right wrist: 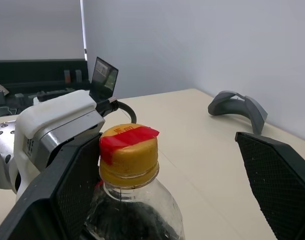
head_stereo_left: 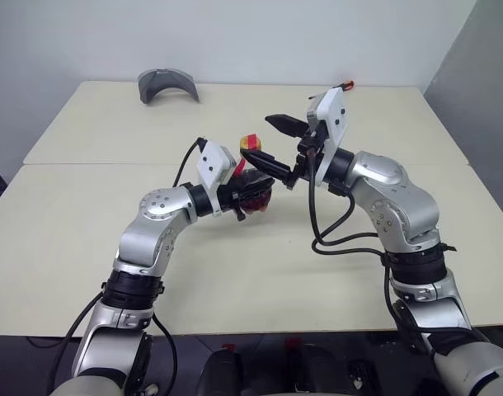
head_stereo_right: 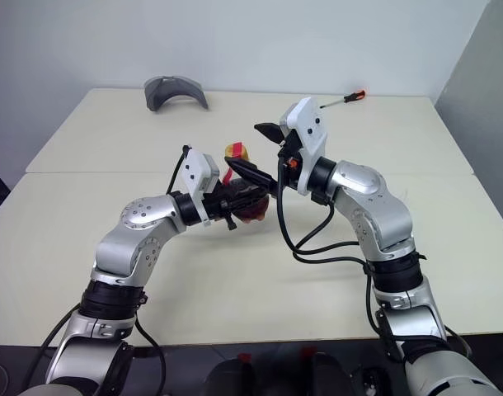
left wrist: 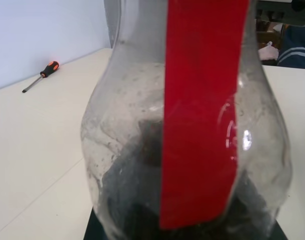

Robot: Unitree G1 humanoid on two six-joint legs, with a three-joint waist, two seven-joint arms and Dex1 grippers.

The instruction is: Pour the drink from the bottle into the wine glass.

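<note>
Left tool [head_stereo_left: 250,191] level around bottle [head_stereo_left: 253,183]; right tool [head_stereo_left: 278,147] agape, straddling cap.

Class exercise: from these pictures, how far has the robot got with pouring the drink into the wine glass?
Done: the left gripper is shut on the bottle, held above the table. In hand: the right gripper stands with jaws open on either side of the yellow cap, which is still on. Left: taking off the cap and all the pouring; the drink is still inside the bottle.
</note>
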